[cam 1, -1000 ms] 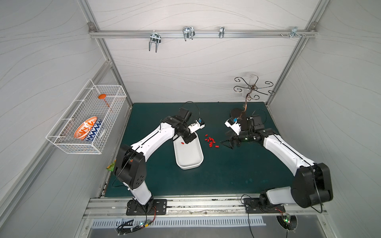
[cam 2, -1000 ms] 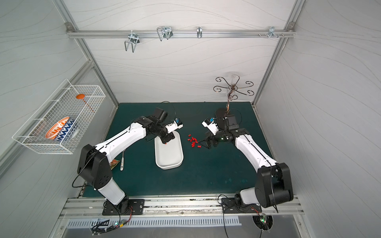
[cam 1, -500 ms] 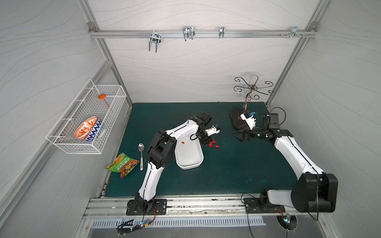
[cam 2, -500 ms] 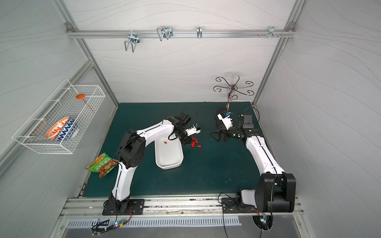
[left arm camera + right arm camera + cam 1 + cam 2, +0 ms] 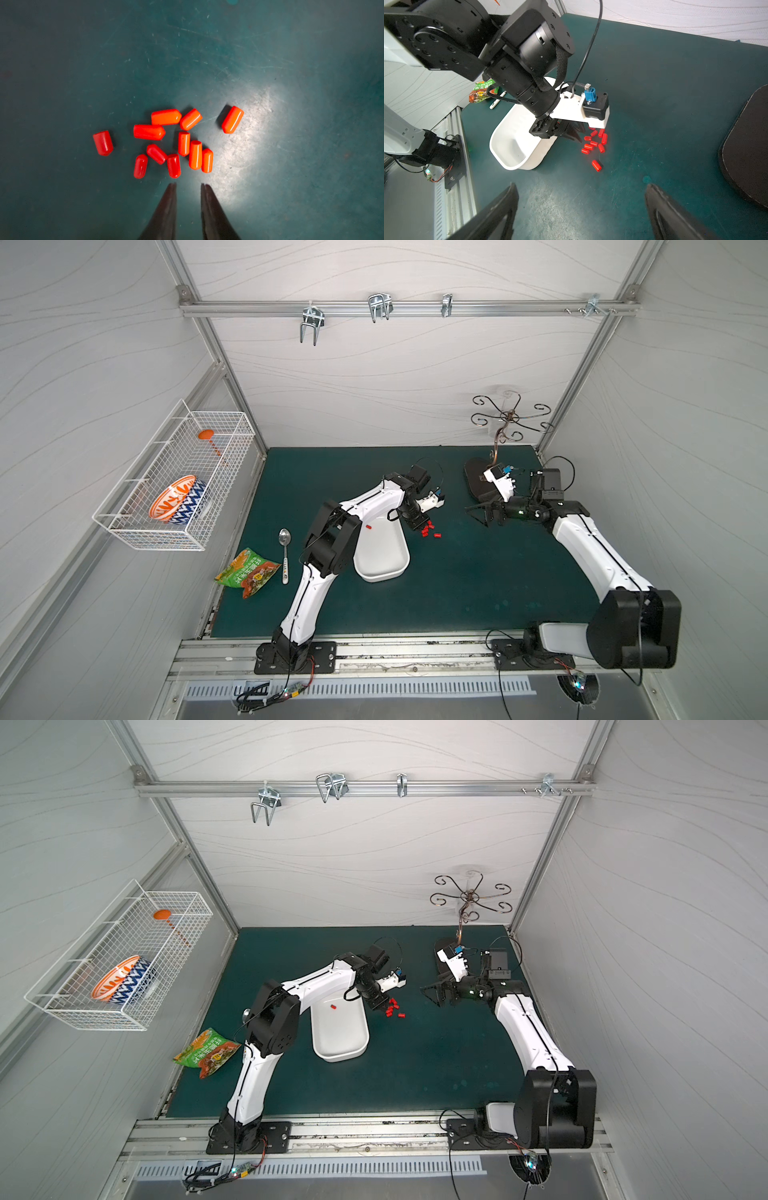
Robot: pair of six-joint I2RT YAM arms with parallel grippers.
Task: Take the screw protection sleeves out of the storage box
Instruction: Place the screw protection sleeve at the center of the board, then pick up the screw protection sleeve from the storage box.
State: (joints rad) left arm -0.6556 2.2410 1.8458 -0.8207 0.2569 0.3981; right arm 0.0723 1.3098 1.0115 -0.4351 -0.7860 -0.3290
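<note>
Our left pincer [image 5: 188,184] hangs low over the table [image 5: 478,572], its jaws a narrow gap apart and empty, just beside the heap of screw protection sleeves [image 5: 184,143] that lies outside the storage box [image 5: 382,568]. One last sleeve [image 5: 368,526] lies inside the box toward its far end, so we judge the job nearly done. To finish well, we should lift clear of the heap without nudging it, swing over the box, set the jaws across the sleeve's short width and close gently, since so small and smooth a cap may squirt away. Our right pincer [image 5: 580,184] stands wide and empty, well apart.
</note>
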